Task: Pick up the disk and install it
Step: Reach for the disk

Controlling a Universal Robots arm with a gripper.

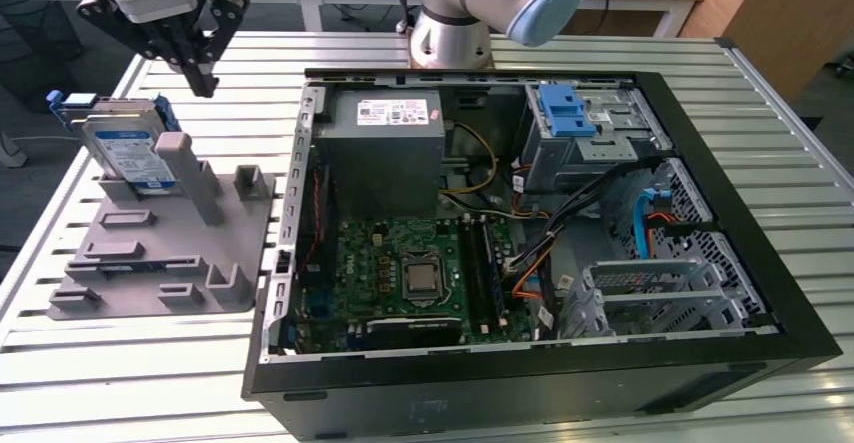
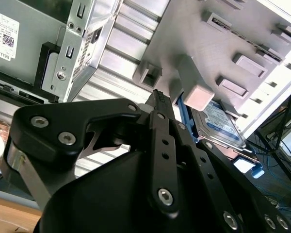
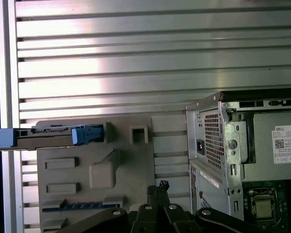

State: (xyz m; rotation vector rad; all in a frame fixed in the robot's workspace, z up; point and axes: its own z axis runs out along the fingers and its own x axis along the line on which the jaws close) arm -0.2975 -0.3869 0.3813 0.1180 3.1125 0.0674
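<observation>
Disk point(image 1: 130, 151) stands on edge in grey holder point(image 1: 150, 263) on table point(image 1: 134, 363), to exterior view's left of open PC case point(image 1: 534, 383). Gripper point(image 1: 203, 83) hangs above holder, near disk, not touching it. Jaws together, empty.

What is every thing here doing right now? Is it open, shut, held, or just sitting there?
disk: standing on its edge in the grey holder, not held.
gripper: shut, empty, in the air near the disk, not touching it.
grey holder: lying flat on the table, carrying the disk.
computer case: lying on its side, cover off, insides showing.
</observation>
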